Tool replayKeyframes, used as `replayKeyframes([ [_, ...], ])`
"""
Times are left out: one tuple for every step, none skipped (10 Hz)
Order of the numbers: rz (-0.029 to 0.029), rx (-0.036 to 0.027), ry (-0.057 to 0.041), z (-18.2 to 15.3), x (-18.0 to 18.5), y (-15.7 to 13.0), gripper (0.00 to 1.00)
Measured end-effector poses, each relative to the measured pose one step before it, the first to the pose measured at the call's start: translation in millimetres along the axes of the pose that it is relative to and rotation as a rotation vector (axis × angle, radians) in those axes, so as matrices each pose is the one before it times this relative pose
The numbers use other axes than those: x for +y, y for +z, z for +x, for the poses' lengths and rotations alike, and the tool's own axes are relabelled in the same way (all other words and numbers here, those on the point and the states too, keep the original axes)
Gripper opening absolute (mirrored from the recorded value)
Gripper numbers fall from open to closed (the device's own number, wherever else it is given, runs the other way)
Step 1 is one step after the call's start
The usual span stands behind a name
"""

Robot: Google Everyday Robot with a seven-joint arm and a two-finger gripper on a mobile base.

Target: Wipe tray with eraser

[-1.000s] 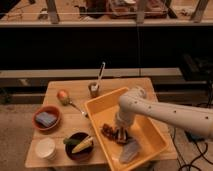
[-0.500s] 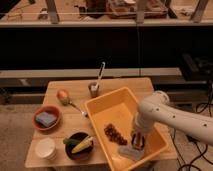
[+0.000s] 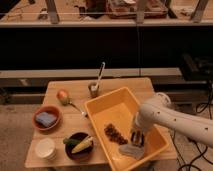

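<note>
Down inside the tray [image 3: 117, 112], by its near right wall, pinching the eraser [image 3: 136, 138] between pressed-together jaws. Judging it light and floppy; gripping it by its edge. Counting one tray, one eraser, one bunch of grapes mid-tray; beside the tray, one orange bowl [image 3: 46, 111], one dark bowl [image 3: 75, 154], one white cup [image 3: 45, 148].

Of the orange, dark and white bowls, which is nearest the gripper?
The dark bowl holding corn, just left of the tray. The gripper is inside the tray on the eraser; the orange bowl and white bowl lie farther left.
</note>
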Motion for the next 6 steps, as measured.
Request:
replayKeyframes([
  [0.011, 0.01218, -0.02899, 15.17, -14.05, 4.7, 0.01],
  [0.01445, 0.01345, -0.04283, 20.59, -20.45, 8.05, 0.01],
  [0.01228, 0.00615, -0.02851, 10.92, -15.38, 5.02, 0.01],
  [0.0195, 0.00426, -0.03691, 9.58, -21.84, 6.1, 0.01],
  [0.01641, 0.00186, -0.03488, 4.8, -18.07, 3.99, 0.01],
  [0.02592, 0.00151, -0.04654, 0.94, -22.2, 2.17, 0.01],
])
